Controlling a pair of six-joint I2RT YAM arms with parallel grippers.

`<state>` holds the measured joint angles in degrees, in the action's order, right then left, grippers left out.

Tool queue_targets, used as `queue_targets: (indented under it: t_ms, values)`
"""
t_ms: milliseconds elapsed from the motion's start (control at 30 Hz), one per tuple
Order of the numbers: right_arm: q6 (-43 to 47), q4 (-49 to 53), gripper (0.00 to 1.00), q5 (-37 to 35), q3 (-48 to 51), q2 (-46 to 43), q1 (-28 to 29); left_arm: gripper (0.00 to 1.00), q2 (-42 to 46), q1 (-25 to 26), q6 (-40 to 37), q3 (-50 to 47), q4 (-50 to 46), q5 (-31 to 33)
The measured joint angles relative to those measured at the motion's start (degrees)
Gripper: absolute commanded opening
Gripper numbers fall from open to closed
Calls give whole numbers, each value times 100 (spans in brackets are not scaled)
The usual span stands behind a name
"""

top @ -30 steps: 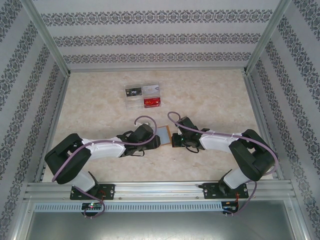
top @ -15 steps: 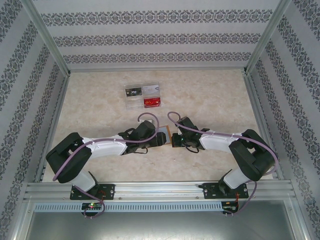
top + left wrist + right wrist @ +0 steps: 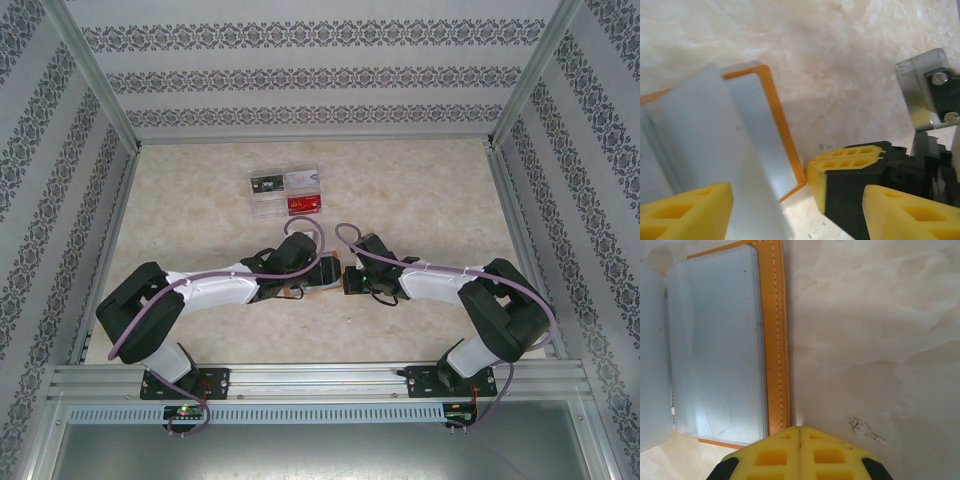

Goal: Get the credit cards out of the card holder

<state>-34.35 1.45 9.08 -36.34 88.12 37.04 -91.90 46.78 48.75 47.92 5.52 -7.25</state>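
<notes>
Card holder (image 3: 773,340) lay open on marbled counter (image 3: 880,340): stitched orange border, frosted grey-blue pockets. My left gripper (image 3: 797,210) gaped; right gripper (image 3: 800,432) clenched.

Black-and-white arms (image 3: 215,288), lilac cables (image 3: 113,345), yellow fingers (image 3: 690,210)

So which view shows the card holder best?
Right wrist: the holder lies open there, grey-blue pockets and stitched orange edge plain to see. Left wrist catches one orange-rimmed corner with a raised pocket leaf. From the top it is tiny and largely hidden.
</notes>
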Motion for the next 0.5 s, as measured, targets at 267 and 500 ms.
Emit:
queue_targets:
  t_ms: [267, 500]
  values:
    - [2, -7, 8, 20, 118, -168, -66, 59, 118, 2, -74, -37, -17, 66]
    - [24, -109, 11, -26, 197, -592, 55, 41, 1097, -173, -118, -807, -227, 372]
